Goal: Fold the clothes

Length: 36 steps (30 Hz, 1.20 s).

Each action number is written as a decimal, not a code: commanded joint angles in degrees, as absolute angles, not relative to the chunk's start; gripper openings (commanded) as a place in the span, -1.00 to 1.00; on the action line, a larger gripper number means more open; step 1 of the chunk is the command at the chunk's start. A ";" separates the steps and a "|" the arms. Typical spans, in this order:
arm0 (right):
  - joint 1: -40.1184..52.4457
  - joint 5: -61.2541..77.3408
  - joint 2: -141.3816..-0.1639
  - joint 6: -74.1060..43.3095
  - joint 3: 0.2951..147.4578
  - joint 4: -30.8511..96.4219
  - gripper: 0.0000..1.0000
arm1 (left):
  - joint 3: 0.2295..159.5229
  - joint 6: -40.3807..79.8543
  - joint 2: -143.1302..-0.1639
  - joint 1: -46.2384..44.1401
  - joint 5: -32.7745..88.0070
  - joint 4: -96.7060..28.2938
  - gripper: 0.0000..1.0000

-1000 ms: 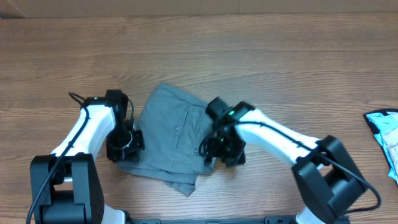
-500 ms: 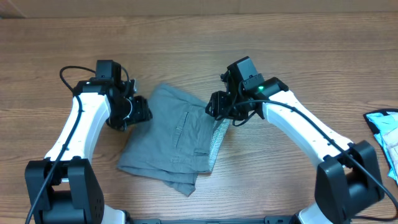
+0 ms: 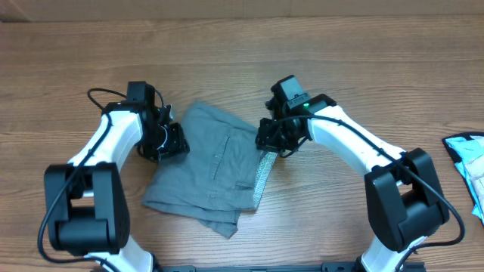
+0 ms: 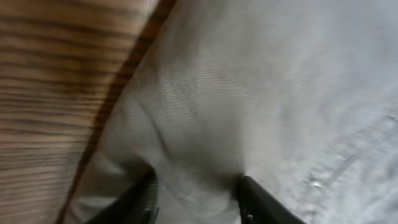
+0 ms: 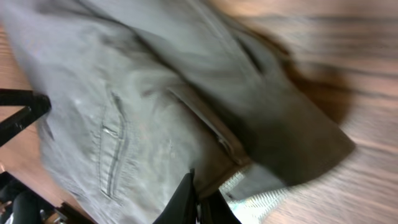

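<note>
Grey shorts (image 3: 212, 166) lie mid-table, folded into a rough slanted block w/ a narrower layer poking out at the near edge. They sit on the wood table (image 3: 340, 60) between both arms. At the far right edge there's a pale blue-white item (image 3: 467, 162); can't tell what it is or if anything's in it. Vs 1 s ago, both arms have moved from the near side of the cloth to its far half. The L gripper (image 3: 172, 142) is now on the left edge and the R gripper (image 3: 272, 142) on the right edge. A pale mesh-like strip (image 3: 262, 175) shows along the right side, where the R gripper covered it before. The cloth outline is approx unchanged. L gripper: jaws part open, tips pressed onto the fabric w/ cloth between them; can't tell if it's pinched. R gripper: jaws closed tight, tips at the hem by the pale strip; can't tell if fabric is caught. Fabric is plain mid-grey weave, lightly creased, w/ a stitched pocket seam (image 3: 223, 155) running near-to-far down the middle.
</note>
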<state>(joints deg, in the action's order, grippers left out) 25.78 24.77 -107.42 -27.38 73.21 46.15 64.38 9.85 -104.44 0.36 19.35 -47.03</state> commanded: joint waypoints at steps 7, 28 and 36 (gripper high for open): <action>16.10 21.87 -106.85 -21.87 75.99 48.12 -0.92 | 63.90 7.70 -113.65 -0.03 20.38 -45.76 -0.70; 18.33 31.66 -106.85 -11.79 73.73 61.34 -0.04 | 67.24 4.64 -106.67 -0.03 35.59 -48.14 -0.29; 25.39 31.70 -106.85 -21.56 64.42 46.98 -0.64 | 67.24 3.86 -106.80 -0.03 38.59 -47.29 -0.22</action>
